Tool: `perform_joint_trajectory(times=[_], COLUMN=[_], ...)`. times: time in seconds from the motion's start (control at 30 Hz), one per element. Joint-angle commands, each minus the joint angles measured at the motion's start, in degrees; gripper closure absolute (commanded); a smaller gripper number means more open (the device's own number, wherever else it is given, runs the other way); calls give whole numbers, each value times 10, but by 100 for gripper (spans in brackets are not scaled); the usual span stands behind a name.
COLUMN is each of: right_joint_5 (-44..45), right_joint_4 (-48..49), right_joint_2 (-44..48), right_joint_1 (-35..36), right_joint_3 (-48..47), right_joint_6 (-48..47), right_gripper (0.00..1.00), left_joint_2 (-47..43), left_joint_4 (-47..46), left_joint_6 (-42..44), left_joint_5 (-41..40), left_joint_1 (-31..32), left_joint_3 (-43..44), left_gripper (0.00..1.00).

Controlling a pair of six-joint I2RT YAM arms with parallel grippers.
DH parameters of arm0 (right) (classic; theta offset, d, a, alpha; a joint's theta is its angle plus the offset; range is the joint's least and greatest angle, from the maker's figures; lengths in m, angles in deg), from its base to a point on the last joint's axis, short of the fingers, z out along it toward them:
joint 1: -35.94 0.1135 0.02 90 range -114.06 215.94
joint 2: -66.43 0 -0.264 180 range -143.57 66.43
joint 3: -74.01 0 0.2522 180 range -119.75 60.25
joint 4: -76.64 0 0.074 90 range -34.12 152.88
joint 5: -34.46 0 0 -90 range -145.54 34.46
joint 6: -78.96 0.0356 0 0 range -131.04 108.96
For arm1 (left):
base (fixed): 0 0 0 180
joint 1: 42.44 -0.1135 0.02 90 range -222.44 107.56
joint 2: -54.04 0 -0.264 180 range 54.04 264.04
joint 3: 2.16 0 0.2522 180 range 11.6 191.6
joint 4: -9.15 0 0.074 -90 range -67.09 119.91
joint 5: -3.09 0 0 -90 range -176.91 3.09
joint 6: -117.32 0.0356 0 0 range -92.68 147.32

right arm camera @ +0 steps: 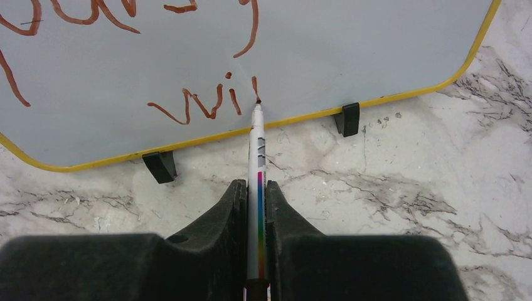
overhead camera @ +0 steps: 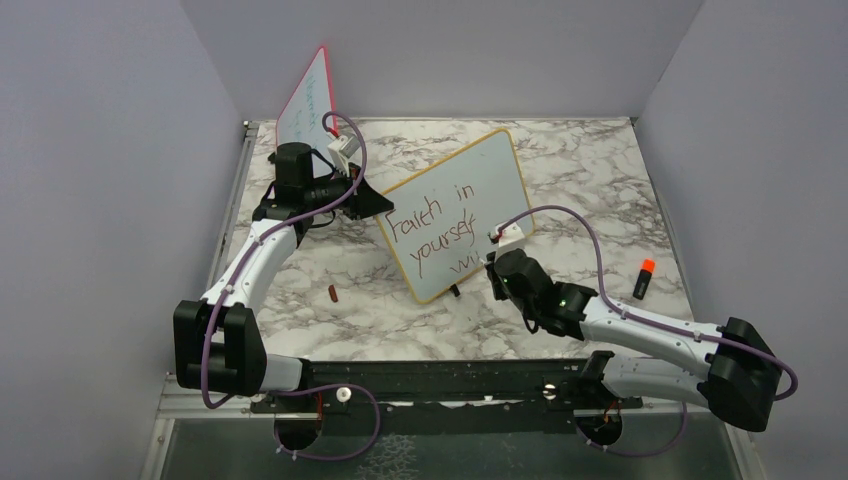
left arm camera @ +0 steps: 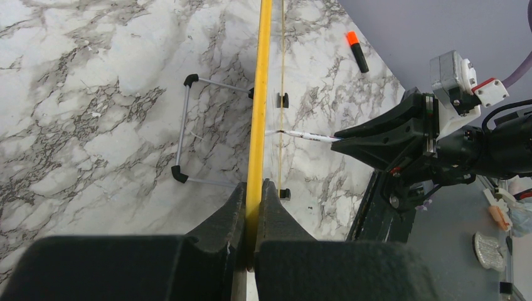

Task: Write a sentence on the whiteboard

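Observation:
The whiteboard (overhead camera: 480,170), yellow-framed with small black feet, stands tilted mid-table. My left gripper (overhead camera: 375,203) is shut on its left edge; the left wrist view shows the yellow frame (left arm camera: 262,81) pinched between the jaws of that gripper (left arm camera: 253,188). The sentence (overhead camera: 435,235) in dark red reads "Faith in yourself wi", and its last strokes (right arm camera: 201,103) show in the right wrist view. My right gripper (right arm camera: 256,185) (overhead camera: 492,262) is shut on a white marker (right arm camera: 256,144) with a rainbow stripe. The marker's tip touches the board (right arm camera: 351,44) just right of the "wi".
A red-pink-framed board (overhead camera: 308,100) leans at the back left. A black marker with an orange cap (overhead camera: 643,278) (left arm camera: 357,51) lies on the marble to the right. A small red-brown piece (overhead camera: 333,293) lies front left. The whiteboard's wire stand (left arm camera: 182,132) juts out behind it.

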Motion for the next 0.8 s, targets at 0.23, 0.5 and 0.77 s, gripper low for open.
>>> perform_joint_trajectory(times=[0.23,0.5,0.77], right_joint_5=[18,19,23], right_joint_4=[39,48,56], right_joint_2=[15,14,10], right_joint_1=[-9,-13,-29], right_joint_3=[-10,-12,-13], right_joint_6=[-14,-19,-23], right_gripper=[99,99,99], left_joint_2=[12,12,11], left_joint_4=[45,45,45], left_joint_6=[34,34,34], left_joint_5=[-65,-65,-65], left_joint_1=[-7,-8,-8], left_joint_3=[-14,-15,-15], left_gripper=[100,100,100])
